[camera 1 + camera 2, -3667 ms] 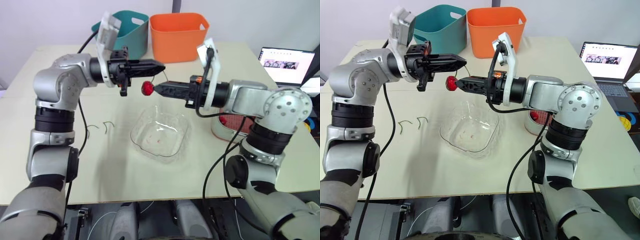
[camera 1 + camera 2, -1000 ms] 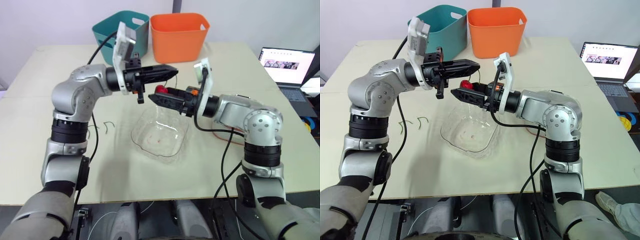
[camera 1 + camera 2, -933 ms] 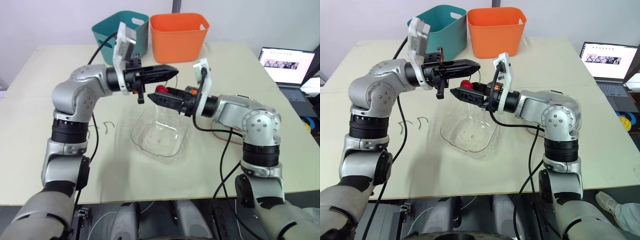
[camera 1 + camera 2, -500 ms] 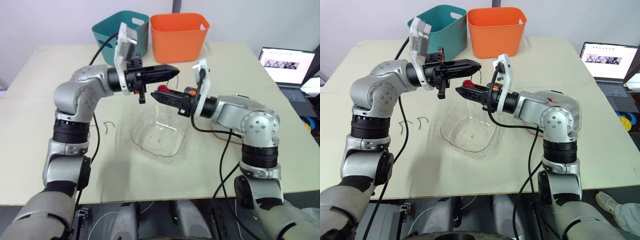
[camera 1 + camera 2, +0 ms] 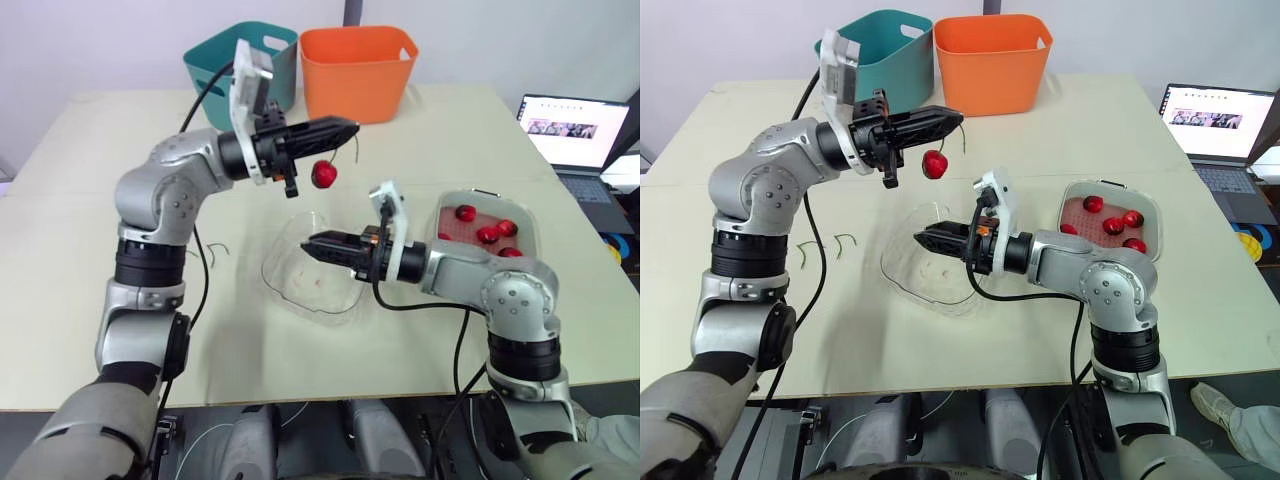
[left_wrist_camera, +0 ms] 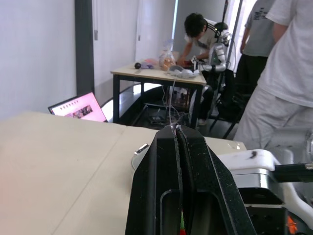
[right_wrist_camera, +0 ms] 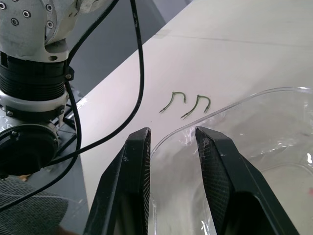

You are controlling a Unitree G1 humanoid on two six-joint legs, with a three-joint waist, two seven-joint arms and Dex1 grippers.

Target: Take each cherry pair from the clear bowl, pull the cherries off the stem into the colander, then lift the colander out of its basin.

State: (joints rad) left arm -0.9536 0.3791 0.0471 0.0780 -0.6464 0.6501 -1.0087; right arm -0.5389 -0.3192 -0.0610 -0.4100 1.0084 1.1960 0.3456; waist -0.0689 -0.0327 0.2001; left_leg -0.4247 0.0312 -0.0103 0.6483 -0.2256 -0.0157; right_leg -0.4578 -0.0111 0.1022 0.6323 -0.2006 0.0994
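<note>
Cherry hanging by its stem from your clenched left tool, above the clear bowl at mid-desk. Raise the released right tool, grip the fruit squarely, and pull over the colander by the desk's right edge.

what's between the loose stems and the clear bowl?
Bare table; nothing lies between the stems and the clear bowl, as the right eye view shows.

Both head views look forward and down over the table; both wrist views sight close across it.
</note>
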